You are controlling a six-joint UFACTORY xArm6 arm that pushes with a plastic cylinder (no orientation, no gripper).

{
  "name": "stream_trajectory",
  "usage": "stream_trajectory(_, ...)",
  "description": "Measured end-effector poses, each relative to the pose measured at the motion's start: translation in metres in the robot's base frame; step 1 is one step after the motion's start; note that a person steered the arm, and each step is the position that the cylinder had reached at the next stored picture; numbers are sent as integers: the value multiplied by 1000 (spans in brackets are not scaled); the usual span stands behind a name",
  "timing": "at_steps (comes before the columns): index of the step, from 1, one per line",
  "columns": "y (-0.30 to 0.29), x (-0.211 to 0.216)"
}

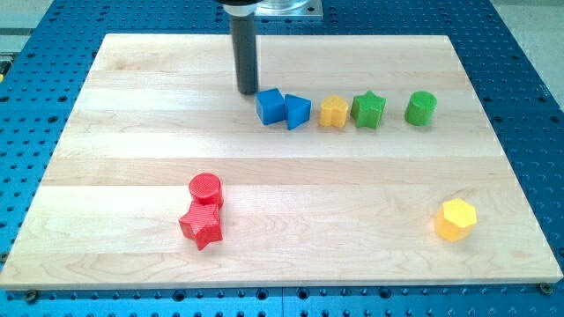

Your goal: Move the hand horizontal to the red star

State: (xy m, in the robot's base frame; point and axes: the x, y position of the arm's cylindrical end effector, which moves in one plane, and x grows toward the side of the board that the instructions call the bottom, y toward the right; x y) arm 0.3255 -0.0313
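The red star (pixel 202 226) lies near the view's bottom left, touching a red cylinder (pixel 206 188) just above it. My tip (pixel 248 92) is at the view's top centre, far behind the red star and a little to its right. It stands just left of a blue cube (pixel 270 106), very close to it.
A row runs rightwards from the blue cube: a blue triangular block (pixel 297 112), a small yellow block (pixel 333 112), a green star (pixel 368 109) and a green cylinder (pixel 421 107). A yellow hexagon (pixel 456 219) lies at the bottom right. The wooden board (pixel 106 132) sits on a blue perforated table.
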Motion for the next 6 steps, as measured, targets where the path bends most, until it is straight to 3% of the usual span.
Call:
stream_trajectory(2, 16, 25)
stream_trajectory(3, 8, 15)
stream_trajectory(4, -49, 38)
stream_trajectory(5, -19, 118)
stream_trajectory(6, 45, 174)
